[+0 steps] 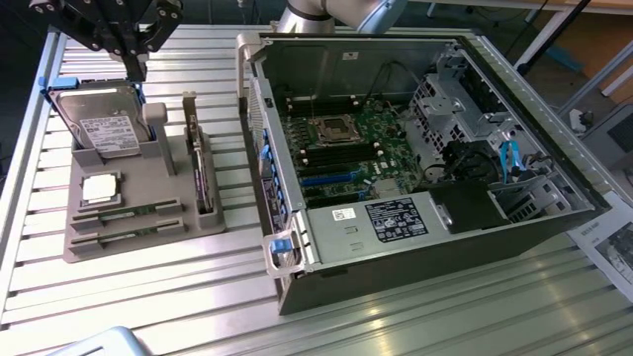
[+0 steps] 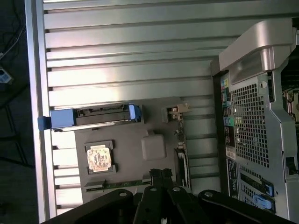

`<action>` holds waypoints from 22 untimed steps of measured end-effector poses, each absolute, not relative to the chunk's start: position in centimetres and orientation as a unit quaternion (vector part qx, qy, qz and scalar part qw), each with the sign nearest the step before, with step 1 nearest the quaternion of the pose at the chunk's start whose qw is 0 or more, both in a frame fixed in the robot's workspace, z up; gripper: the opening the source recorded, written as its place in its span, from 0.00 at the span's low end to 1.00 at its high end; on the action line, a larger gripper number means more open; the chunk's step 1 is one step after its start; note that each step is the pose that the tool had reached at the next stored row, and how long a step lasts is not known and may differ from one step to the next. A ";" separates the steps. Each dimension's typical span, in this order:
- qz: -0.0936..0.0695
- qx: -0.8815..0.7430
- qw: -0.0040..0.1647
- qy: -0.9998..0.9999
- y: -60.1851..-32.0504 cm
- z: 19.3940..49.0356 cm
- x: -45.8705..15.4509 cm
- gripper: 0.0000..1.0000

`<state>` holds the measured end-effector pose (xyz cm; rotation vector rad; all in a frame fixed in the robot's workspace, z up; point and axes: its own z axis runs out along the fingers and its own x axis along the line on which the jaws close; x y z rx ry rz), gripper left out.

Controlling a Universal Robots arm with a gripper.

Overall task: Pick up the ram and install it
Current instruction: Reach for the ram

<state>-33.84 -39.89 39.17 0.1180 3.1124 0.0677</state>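
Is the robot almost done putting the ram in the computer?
Not yet, nothing looks done. Both ram sticks lie in the gray holder, untouched. The gripper is shut and empty, hovering over the holder near the hard drive. Picking up a stick and fitting it into the open computer is all left.

Ram (image 2: 119, 183) — one end behind the pincer (image 2: 161, 173)
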 end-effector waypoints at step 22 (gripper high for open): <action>0.022 0.038 0.013 0.999 -40.2 39.2 -37.2 0.10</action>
